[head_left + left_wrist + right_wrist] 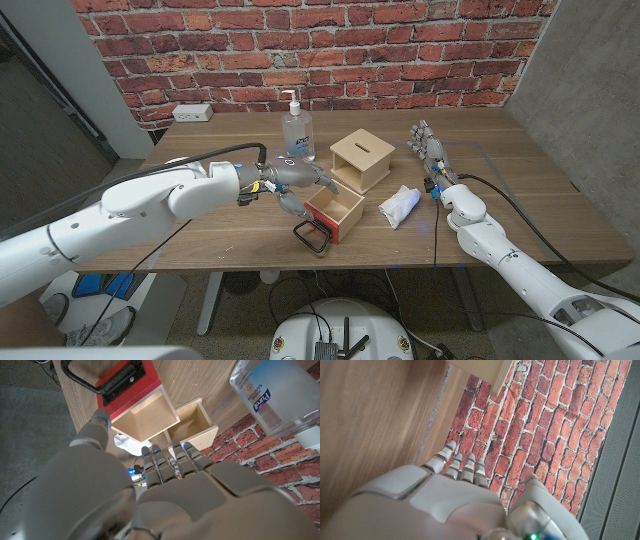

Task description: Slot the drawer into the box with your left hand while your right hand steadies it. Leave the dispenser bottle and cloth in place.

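The drawer (335,212), pale wood with a red front and a black handle (312,240), lies open side up on the table near the front edge. The wooden box (362,160) stands just behind it; its open cavity (192,421) faces the drawer. My left hand (293,187) is at the drawer's left side with fingers spread; thumb (100,422) and fingertips (152,452) are close to the drawer (145,415), holding nothing. My right hand (430,152) stands upright and open to the right of the box, apart from it. A corner of the box (480,372) shows past it.
A clear dispenser bottle (297,130) stands behind my left hand, left of the box, also seen close by (270,395). A white cloth (402,206) lies right of the drawer. A power strip (192,113) sits at the back left by the brick wall.
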Controlling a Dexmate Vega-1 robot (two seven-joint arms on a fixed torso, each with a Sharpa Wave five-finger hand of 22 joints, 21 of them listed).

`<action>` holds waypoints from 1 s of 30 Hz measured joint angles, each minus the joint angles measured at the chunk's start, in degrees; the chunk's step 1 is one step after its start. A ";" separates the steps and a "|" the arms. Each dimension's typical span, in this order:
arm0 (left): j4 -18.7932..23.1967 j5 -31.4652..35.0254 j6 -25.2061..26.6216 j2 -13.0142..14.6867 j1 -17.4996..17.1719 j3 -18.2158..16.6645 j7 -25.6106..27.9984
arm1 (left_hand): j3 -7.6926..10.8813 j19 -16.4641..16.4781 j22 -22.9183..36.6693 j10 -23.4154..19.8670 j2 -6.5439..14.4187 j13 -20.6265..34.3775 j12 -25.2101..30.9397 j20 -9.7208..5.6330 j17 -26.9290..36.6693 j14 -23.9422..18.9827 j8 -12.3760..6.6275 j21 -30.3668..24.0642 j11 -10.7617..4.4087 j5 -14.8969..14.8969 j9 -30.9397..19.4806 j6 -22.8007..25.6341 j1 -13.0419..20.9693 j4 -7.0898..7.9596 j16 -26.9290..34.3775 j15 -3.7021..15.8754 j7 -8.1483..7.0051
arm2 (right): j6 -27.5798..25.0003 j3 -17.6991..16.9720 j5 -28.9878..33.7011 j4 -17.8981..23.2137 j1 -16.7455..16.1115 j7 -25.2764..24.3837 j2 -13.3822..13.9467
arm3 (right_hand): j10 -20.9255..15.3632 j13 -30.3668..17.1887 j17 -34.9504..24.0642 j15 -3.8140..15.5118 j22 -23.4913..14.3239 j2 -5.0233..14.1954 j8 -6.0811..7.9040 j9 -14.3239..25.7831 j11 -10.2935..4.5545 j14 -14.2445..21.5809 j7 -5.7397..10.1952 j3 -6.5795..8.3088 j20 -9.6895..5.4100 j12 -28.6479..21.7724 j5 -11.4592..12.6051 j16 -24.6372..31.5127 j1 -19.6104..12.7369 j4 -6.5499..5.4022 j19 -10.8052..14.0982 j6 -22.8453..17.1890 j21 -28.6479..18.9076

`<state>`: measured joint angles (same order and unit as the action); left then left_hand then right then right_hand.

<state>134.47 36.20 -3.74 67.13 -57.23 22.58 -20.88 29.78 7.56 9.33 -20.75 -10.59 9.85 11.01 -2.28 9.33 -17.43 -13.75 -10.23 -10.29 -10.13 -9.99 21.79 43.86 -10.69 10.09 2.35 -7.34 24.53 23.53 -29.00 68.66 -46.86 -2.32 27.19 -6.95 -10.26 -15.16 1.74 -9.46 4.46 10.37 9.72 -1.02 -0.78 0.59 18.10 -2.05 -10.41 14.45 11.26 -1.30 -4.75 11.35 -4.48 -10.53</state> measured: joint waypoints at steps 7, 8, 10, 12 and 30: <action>0.21 4.71 -0.77 -1.81 0.22 1.46 -0.64 | -1.25 -0.21 0.00 -2.56 0.27 0.00 0.24 0.22 0.00 -2.41 -0.46 0.00 0.08 0.00 0.00 2.18 1.78 0.01 0.30 -0.06 0.53 | 0.23 -0.21 -0.34 0.05 -0.26 0.31 0.10 | 0.00 0.00 0.27 0.00 0.00 0.00 0.00 0.00 0.00 0.00 -0.21 0.23 0.00 0.00 0.00 0.00 0.00 -0.23 0.00 -0.21 0.00; 0.21 4.88 -0.81 -1.81 0.22 1.46 -0.65 | -1.42 -0.21 0.00 -3.07 0.39 0.00 0.43 0.22 0.00 -2.78 -0.45 0.00 0.02 0.00 0.00 2.27 2.34 0.18 0.30 0.10 0.57 | 0.28 -0.26 -0.43 0.07 -0.30 0.40 0.12 | 0.00 0.00 0.27 0.00 0.00 0.00 0.00 0.00 0.00 0.00 -0.30 0.23 0.00 0.00 0.00 0.00 0.00 -0.23 0.00 -0.30 0.00; 0.22 6.36 -1.13 -2.62 0.25 2.01 -0.66 | -1.91 -0.21 0.00 -4.09 0.48 0.00 0.47 0.22 0.00 -3.49 -0.88 0.00 -0.07 0.00 0.00 3.61 3.09 0.32 0.30 -0.01 0.55 | 0.34 -0.34 -0.51 0.10 -0.37 0.45 0.14 | 0.00 0.00 0.27 0.00 0.00 0.00 0.00 0.00 0.00 0.00 -0.30 0.23 0.00 0.00 0.00 0.00 0.00 -0.23 0.00 -0.30 0.00; 0.20 7.40 -1.40 -3.19 0.15 2.39 -0.62 | -2.06 -0.21 0.00 -5.09 0.70 0.00 0.47 0.21 0.00 -4.21 -1.10 0.00 -0.08 0.00 0.01 4.73 3.75 0.18 0.29 0.15 0.61 | 0.42 -0.40 -0.65 0.11 -0.44 0.52 0.15 | 0.00 0.00 0.27 0.00 0.00 0.00 0.00 0.00 0.00 0.00 -0.30 0.23 0.00 0.00 0.00 0.00 0.00 -0.23 0.00 -0.30 0.00; -1.11 13.33 -2.64 -5.88 -2.00 3.36 1.60 | -3.71 1.07 0.01 -11.47 2.68 0.01 0.47 0.24 0.01 -8.76 -1.33 0.00 -0.02 0.00 0.01 10.35 7.81 0.89 0.28 0.34 1.27 | 0.79 -0.60 -1.08 0.16 -0.87 0.79 0.16 | 0.00 0.00 0.27 0.00 0.00 0.00 0.23 0.00 0.00 0.00 -0.30 0.23 -0.21 0.00 0.00 0.34 0.00 -0.23 0.21 -0.30 0.00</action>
<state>133.35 49.53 -6.37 61.25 -59.23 25.94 -19.27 26.07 8.64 9.34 -32.22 -7.91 9.86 11.48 -2.04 9.34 -26.20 -15.08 -10.23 -10.30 -10.13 -9.99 32.14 51.67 -9.80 10.38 2.69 -6.07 25.32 22.93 -30.07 68.82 -47.74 -1.53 27.35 -6.95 -10.26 -14.89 1.74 -9.45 4.46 10.61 9.72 -1.02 -0.78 0.29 18.32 -2.26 -10.41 14.44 11.59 -1.30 -4.97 11.56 -4.78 -10.53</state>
